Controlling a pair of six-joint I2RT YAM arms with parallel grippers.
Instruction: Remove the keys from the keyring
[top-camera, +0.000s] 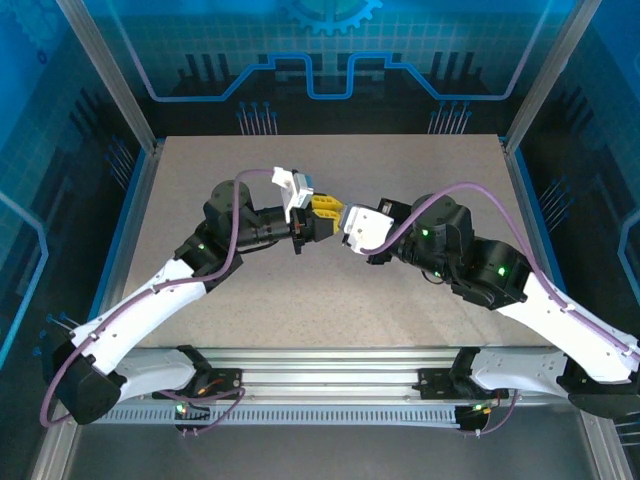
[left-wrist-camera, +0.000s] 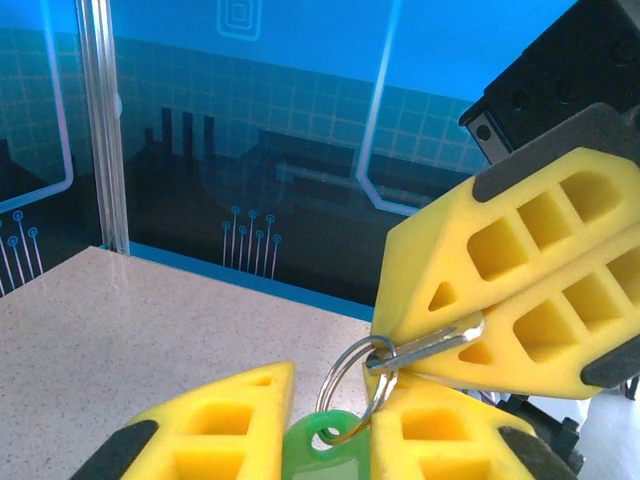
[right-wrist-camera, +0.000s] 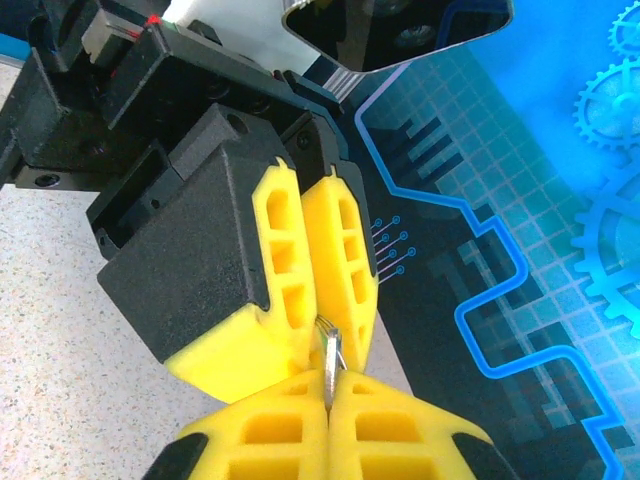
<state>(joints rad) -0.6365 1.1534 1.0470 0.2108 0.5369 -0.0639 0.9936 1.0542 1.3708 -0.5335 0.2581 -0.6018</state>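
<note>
Keyring (left-wrist-camera: 330, 378) links left end effector's (left-wrist-camera: 335, 420) tag (left-wrist-camera: 325, 447), right end effector's (right-wrist-camera: 328, 390) key (left-wrist-camera: 430, 343).

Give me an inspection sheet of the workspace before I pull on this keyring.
Surface: speckled tabletop, no marks seen.
Job's things: keyring between the grippers, carrying a green tag and a silver key.
Clutter: nothing seen.
Grippers: left gripper shut on the green tag; right gripper shut on the silver key.
Cables: purple cable along each arm, no snag seen.
Surroundings: blue printed panels, aluminium frame.
</note>
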